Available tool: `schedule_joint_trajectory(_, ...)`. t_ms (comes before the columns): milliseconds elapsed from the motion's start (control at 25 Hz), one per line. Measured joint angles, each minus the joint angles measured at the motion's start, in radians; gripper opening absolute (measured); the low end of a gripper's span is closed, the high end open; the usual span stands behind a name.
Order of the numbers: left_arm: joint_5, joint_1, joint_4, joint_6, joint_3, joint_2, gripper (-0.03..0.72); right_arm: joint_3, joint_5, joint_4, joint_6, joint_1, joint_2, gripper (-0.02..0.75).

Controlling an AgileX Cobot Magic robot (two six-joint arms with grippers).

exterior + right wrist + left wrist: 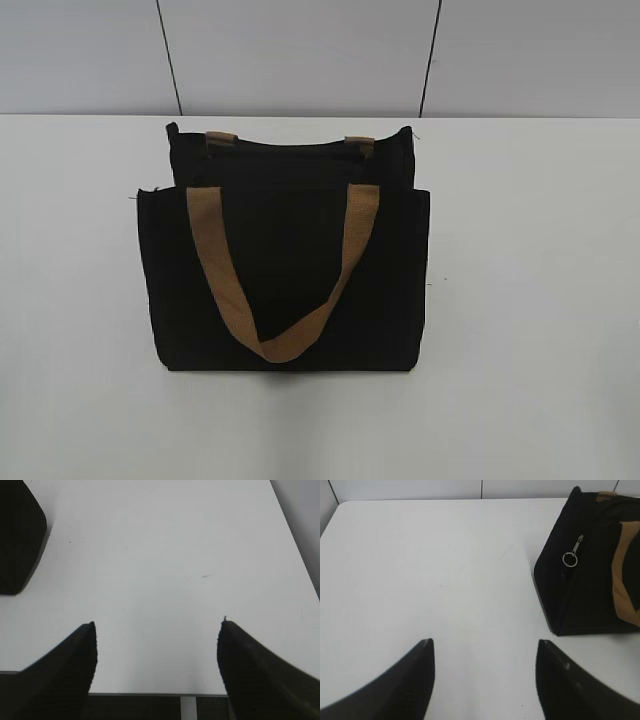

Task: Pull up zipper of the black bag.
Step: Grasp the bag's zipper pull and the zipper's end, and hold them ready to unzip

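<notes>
The black bag stands upright in the middle of the white table, its tan handle draped over the front. In the left wrist view the bag is at the upper right, and the zipper's silver pull tab with a ring shows on its near side. My left gripper is open and empty over bare table, left of and short of the bag. In the right wrist view a corner of the bag is at the upper left. My right gripper is open and empty near the table's front edge. Neither gripper shows in the exterior view.
The white table extends on both sides of the bag. A pale panelled wall stands behind it. The table's front edge runs just under the right gripper's fingers.
</notes>
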Motion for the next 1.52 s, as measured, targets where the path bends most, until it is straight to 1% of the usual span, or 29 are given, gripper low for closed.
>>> schedule_joint_trajectory(120, -0.066, 0.000, -0.001, 0.000, -0.021, 0.000, 0.471, 0.000, 0.000, 0.000, 0.000, 0.000, 0.000, 0.568)
schedule_joint_trajectory(240, -0.239, 0.000, 0.002, 0.000, -0.030, -0.001, 0.471, 0.000, 0.000, 0.000, 0.000, 0.000, 0.000, 0.568)
schedule_joint_trajectory(360, -0.399, 0.000, 0.028, 0.000, -0.028, 0.023, 0.470, 0.000, 0.000, 0.000, 0.000, 0.000, 0.000, 0.568)
schedule_joint_trajectory(480, -0.572, 0.000, 0.034, 0.000, 0.006, 0.090, 0.470, 0.000, 0.000, 0.000, 0.000, 0.000, 0.000, 0.568)
schedule_joint_trajectory(680, -0.865, 0.000, 0.036, 0.001, 0.084, 0.265, 0.462, 0.000, 0.000, 0.000, 0.000, 0.000, 0.000, 0.568)
schedule_joint_trajectory(880, -1.129, -0.001, 0.039, 0.001, 0.131, 0.484, 0.407, 0.000, 0.000, 0.000, 0.000, 0.000, 0.000, 0.568)
schedule_joint_trajectory(960, -1.206, -0.014, 0.045, 0.001, 0.139, 0.589, 0.393, 0.000, 0.000, 0.000, 0.000, 0.000, 0.000, 0.568)
schedule_joint_trajectory(1080, -1.286, -0.056, 0.079, 0.001, 0.140, 0.753, 0.368, 0.000, 0.000, 0.000, 0.000, 0.000, 0.000, 0.568)
schedule_joint_trajectory(1160, -1.335, -0.093, 0.122, -0.002, 0.140, 0.881, 0.344, 0.000, 0.000, 0.000, 0.000, 0.000, 0.000, 0.568)
schedule_joint_trajectory(1240, -1.373, -0.115, 0.180, -0.033, 0.142, 0.971, 0.328, 0.000, 0.000, 0.000, 0.000, 0.000, 0.000, 0.568)
schedule_joint_trajectory(1360, -1.435, -0.119, 0.316, -0.147, 0.142, 1.102, 0.321, 0.000, 0.000, 0.000, 0.000, 0.000, 0.000, 0.568)
schedule_joint_trajectory(1520, -1.534, -0.119, 0.574, -0.353, 0.142, 1.259, 0.318, 0.000, 0.000, 0.000, 0.000, 0.000, 0.000, 0.568)
